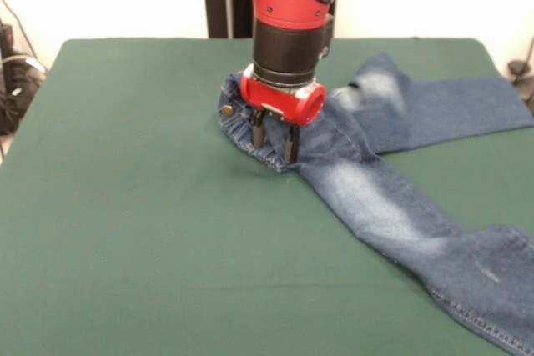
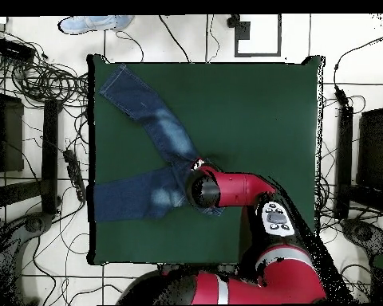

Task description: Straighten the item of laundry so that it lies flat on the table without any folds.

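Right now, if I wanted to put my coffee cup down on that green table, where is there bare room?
In the front view, bare table stretches from the jeans' gathered waistband to the left edge and down to the near edge. A smaller bare wedge lies between the two spread legs. It is crowded at the waistband, where the gripper stands, and along the right side, where the legs run.

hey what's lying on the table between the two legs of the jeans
Nothing: in the front view, only a bare wedge of the table shows between the legs of the jeans; the overhead view agrees.
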You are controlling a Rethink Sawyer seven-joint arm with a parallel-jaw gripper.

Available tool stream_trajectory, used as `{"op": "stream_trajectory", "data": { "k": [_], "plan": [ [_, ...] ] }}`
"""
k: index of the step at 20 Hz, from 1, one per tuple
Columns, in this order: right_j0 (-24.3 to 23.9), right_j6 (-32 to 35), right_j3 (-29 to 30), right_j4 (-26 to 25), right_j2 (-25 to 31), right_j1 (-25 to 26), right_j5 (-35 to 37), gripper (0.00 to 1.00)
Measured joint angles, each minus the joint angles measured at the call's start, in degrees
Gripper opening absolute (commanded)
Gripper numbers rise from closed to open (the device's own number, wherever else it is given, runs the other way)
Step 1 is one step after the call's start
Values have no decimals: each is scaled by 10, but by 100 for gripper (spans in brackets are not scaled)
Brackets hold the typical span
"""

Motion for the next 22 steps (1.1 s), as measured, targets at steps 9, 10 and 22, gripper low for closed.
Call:
{"op": "stream_trajectory", "data": {
  "k": [9,10,22],
  "plan": [
    [0,0,-17,0,-1,5,5,0],
    [0,0,-17,0,-1,5,5,0],
    [22,0,-21,0,-21,7,0,0]
  ]
}}
